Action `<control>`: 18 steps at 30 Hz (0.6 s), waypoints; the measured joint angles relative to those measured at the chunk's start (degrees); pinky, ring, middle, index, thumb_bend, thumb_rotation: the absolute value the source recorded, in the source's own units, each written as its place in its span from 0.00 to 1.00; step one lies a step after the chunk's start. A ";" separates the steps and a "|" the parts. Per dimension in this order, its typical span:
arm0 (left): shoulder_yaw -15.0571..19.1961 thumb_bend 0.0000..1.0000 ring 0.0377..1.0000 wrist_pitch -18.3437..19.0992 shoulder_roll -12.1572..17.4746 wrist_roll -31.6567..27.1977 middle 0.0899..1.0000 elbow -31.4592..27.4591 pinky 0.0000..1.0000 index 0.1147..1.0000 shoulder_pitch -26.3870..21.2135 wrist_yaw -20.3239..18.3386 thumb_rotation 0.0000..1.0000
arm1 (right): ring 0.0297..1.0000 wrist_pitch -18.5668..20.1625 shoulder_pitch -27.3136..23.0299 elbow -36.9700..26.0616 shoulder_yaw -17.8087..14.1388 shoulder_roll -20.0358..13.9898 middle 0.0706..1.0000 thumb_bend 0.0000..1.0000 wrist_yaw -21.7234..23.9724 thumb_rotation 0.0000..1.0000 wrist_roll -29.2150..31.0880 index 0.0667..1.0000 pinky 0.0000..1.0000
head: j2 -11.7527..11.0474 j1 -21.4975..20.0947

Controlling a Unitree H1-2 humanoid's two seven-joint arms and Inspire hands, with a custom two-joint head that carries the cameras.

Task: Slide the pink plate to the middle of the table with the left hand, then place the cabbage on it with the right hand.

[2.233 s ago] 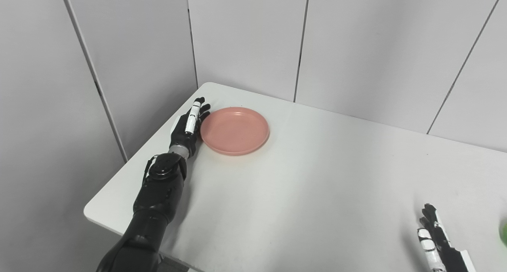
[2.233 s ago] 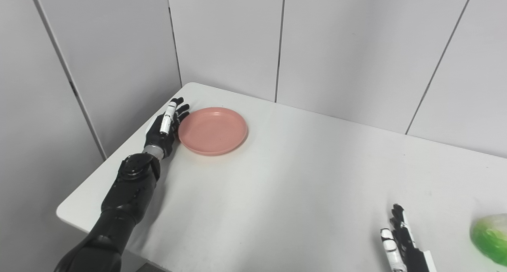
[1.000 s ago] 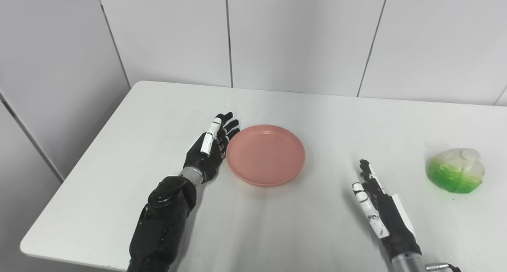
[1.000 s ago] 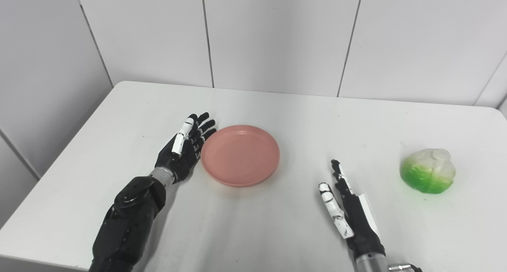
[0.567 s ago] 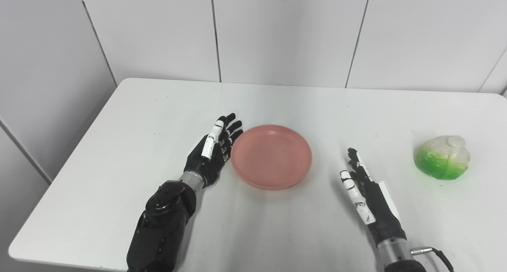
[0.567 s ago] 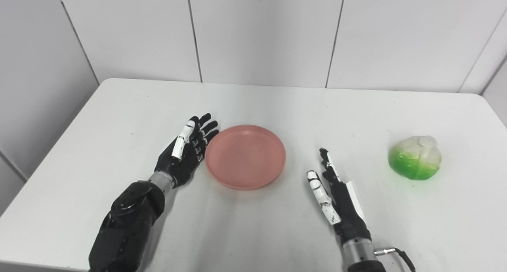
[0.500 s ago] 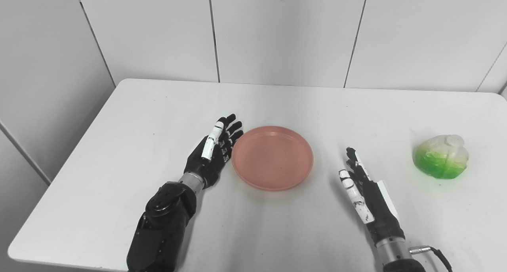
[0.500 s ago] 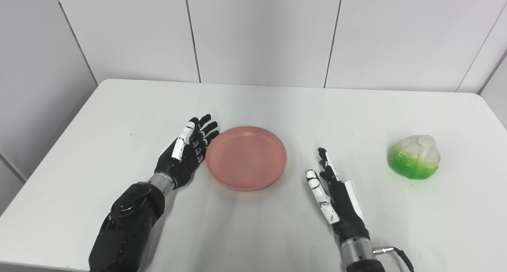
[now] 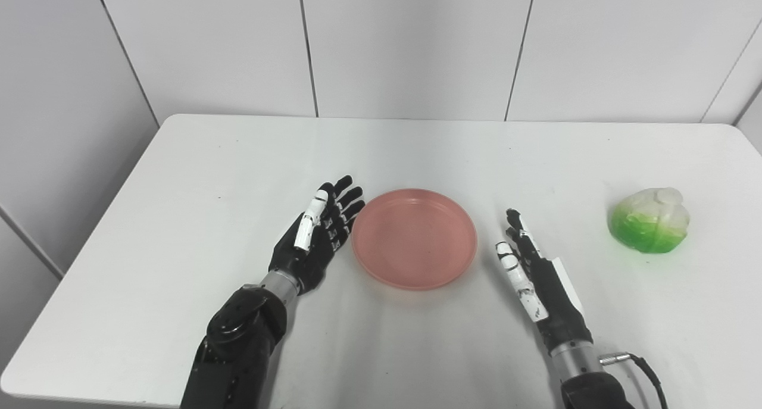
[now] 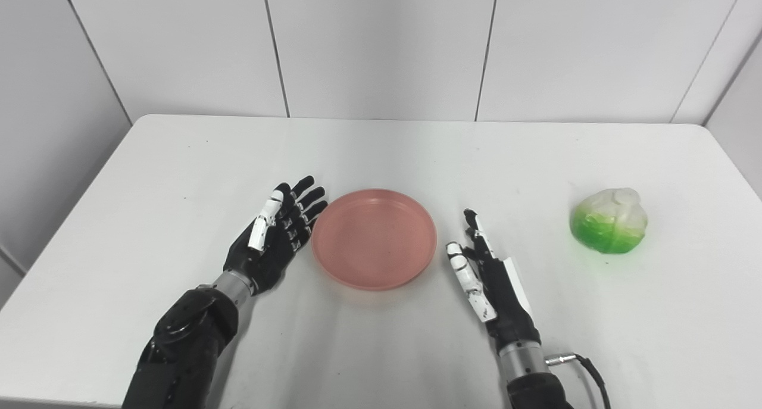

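We had the round pink plastic plate (image 9: 414,237) near the middle of the white table (image 9: 208,159), our left hand (image 9: 318,233) flat beside its rim, fingers apart – a pushing pose. Our right hand (image 9: 533,272) waited with fingers spread, holding nothing – the round green-and-white cabbage (image 9: 649,219) sat well off right.
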 measured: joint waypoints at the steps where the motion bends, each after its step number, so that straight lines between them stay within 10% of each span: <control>1: 0.03 0.39 0.96 -0.01 0.00 0.01 0.95 0.00 0.95 0.93 0.03 -0.27 1.00 | 0.98 0.00 -0.13 0.00 0.00 -0.05 0.99 0.35 -0.05 1.00 -0.61 0.98 0.95 | 0.00 -0.01; 16: 2.37 0.40 0.94 -4.33 -1.05 -1.13 0.94 3.87 0.92 0.93 -0.23 -1.42 1.00 | 0.97 4.35 -1.30 -6.04 -1.09 -1.83 0.98 0.41 0.05 1.00 -3.82 0.96 0.93 | -2.02 -8.60; 18: 2.68 0.40 0.94 -5.23 -1.01 -1.25 0.94 4.86 0.93 0.92 -0.46 -2.03 1.00 | 0.92 4.59 -1.96 -7.87 -1.13 -2.82 0.94 0.53 0.06 1.00 -5.78 0.94 0.87 | -2.28 -10.01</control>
